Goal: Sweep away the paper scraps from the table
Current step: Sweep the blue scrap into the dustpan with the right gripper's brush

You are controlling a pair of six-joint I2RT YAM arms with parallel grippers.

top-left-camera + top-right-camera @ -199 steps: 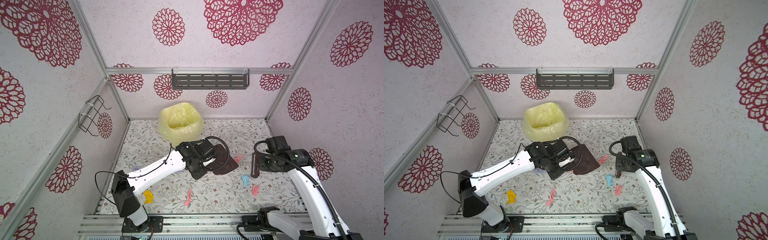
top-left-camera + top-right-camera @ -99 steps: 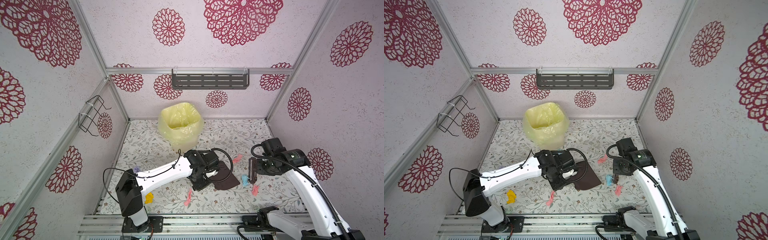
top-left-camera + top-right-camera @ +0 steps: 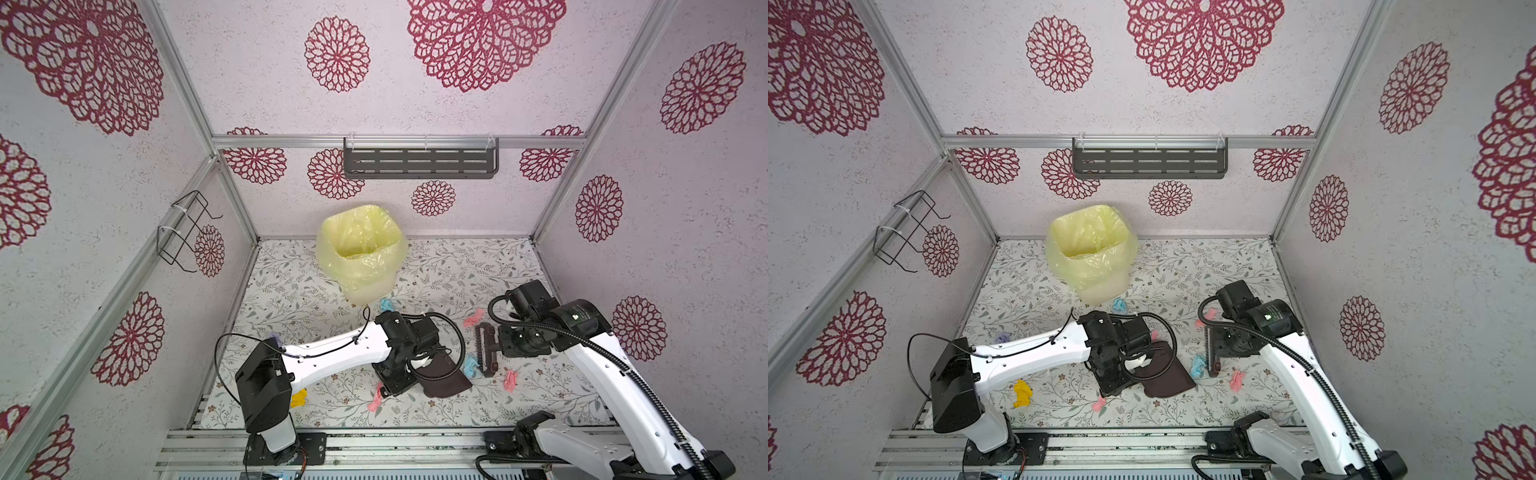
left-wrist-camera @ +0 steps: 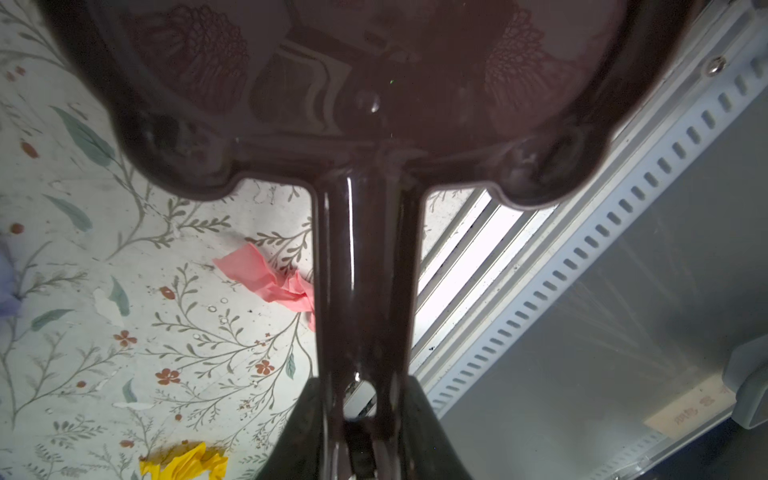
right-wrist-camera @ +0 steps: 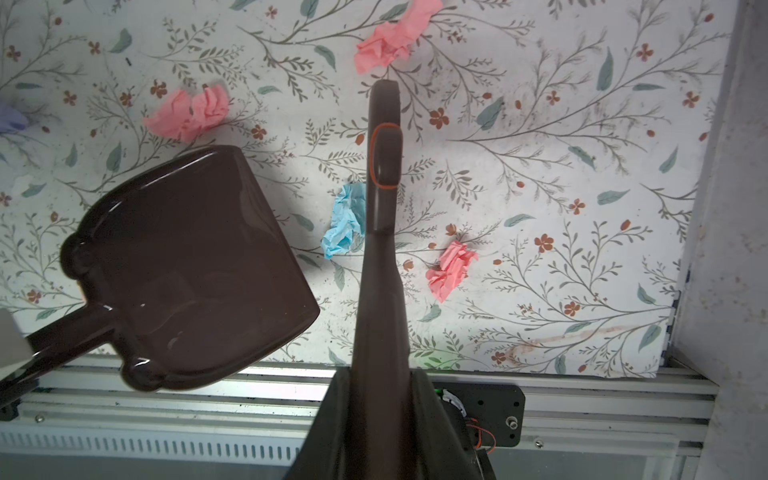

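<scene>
My left gripper [image 4: 365,386] is shut on the handle of a dark brown dustpan [image 3: 446,382] [image 5: 187,257] held low over the table [image 3: 436,266] near its front edge. My right gripper [image 5: 380,374] is shut on the handle of a brown brush [image 3: 484,349] [image 5: 382,208]. A light blue paper scrap [image 3: 469,365] [image 5: 347,224] lies between the pan's lip and the brush. Pink scraps lie right of the brush [image 3: 511,379] [image 5: 453,270], behind it [image 3: 473,320] and under the pan's handle [image 4: 270,282]. A yellow scrap [image 3: 298,398] and a lilac scrap [image 3: 273,336] lie at the left.
A bin lined with a yellow bag [image 3: 360,249] stands at the back middle, with another blue scrap [image 3: 387,305] at its foot. Aluminium rails [image 3: 374,440] run along the front edge. Lilac walls close the left, back and right sides.
The left arm has carried the dustpan forward, up to the blue scrap. The right arm has brought the brush leftward, close behind that scrap.
</scene>
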